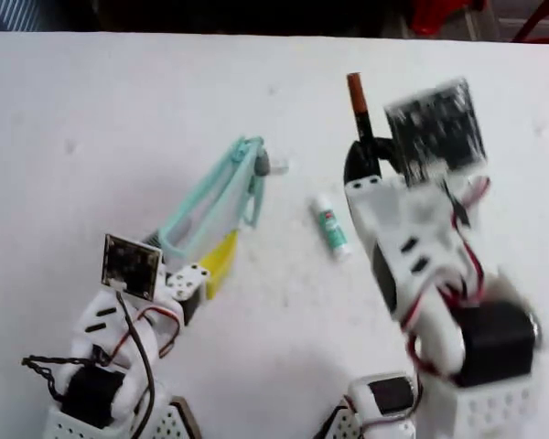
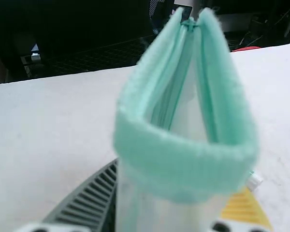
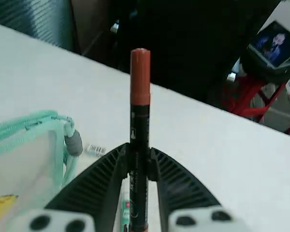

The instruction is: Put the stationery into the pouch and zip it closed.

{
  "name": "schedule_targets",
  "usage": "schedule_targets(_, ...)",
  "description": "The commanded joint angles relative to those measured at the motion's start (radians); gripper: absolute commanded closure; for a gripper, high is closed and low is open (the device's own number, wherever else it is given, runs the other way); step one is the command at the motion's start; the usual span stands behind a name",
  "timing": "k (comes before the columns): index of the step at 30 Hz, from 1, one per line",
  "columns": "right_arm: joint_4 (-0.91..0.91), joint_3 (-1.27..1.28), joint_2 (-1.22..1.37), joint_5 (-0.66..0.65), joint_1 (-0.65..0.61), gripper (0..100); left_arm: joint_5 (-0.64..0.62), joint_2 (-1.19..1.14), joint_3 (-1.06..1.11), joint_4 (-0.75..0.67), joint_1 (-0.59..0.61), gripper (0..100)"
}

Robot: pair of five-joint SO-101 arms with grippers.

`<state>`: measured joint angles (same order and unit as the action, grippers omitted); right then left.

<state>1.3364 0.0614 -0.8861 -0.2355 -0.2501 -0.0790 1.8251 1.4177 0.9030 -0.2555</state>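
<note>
A mint-green zip pouch (image 1: pixel 218 197) with clear sides lies on the white table left of centre, its mouth gaping open (image 2: pixel 186 121). My left gripper (image 1: pixel 197 274) is shut on the pouch's near end, beside a yellow patch (image 1: pixel 220 258). My right gripper (image 1: pixel 361 165) holds a black marker (image 3: pixel 139 145) with a brown-orange cap (image 1: pixel 355 93), pinched between its black fingers (image 3: pixel 104 176) above the table right of the pouch. A small white glue stick (image 1: pixel 330 226) with a green label lies between the pouch and the right arm.
A grey zip pull (image 1: pixel 262 165) hangs at the pouch's far end. The table's far edge (image 1: pixel 165 35) runs along the back, with dark clutter and red frames (image 3: pixel 253 96) beyond it. Bare table lies to the left and far right.
</note>
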Motion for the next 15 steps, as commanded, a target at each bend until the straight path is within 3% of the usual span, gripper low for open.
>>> schedule_targets(1,-0.163,0.117,-0.162,0.018,-0.005,98.1,-0.008,-0.008,-0.005,0.005,-0.016,76)
schedule_targets(8,-0.366,0.259,-0.371,0.014,-0.225,98.1,-0.006,-0.008,-0.005,0.005,-0.018,76)
schedule_targets(15,-0.438,0.255,-0.278,0.011,-0.344,98.1,-0.006,-0.008,-0.005,0.005,-0.018,76)
